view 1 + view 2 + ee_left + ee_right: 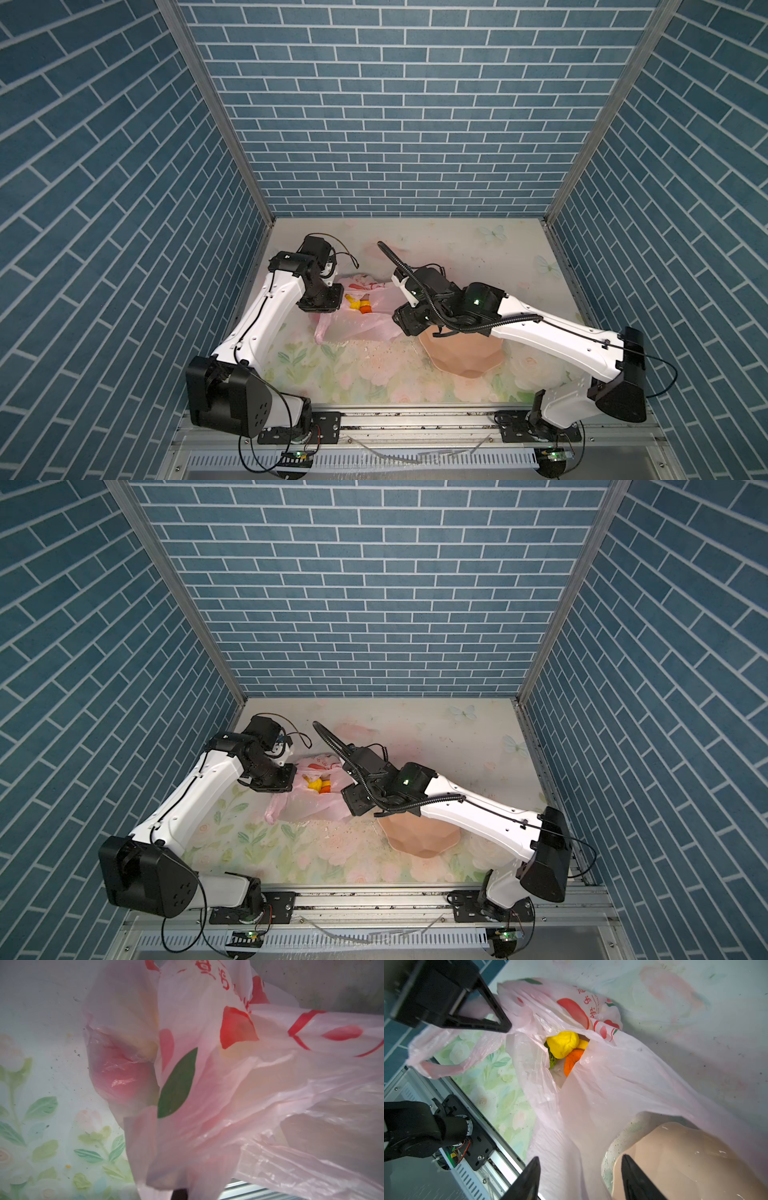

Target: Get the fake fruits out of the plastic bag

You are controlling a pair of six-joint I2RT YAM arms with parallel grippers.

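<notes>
In both top views the bag (357, 322) (309, 806) lies on the table (374, 374), left of centre, between the two arms, with its mouth gaping toward the camera. The left gripper (503, 1026), at the upper left of the right wrist view, is pressed together on the bag's rim and holds that edge lifted; a handle (442, 1068) sags below it. The right gripper (580, 1159), at the bottom edge of the same view, has its fingers spread apart. Bag film lies beyond the gap, and whether it touches them I cannot tell. The fruits (359, 305) are inside the bag. Through the mouth, near the middle of the right wrist view, a yellow fruit (562, 1043) sits on top, a tangerine (572, 1061) touches it from below, and a green fruit (552, 1060) is at its left. In the left wrist view a red fruit (122, 1078) shows blurred through the film, left of centre. The bowl (685, 1157) sits at lower right, just beside the bag.
</notes>
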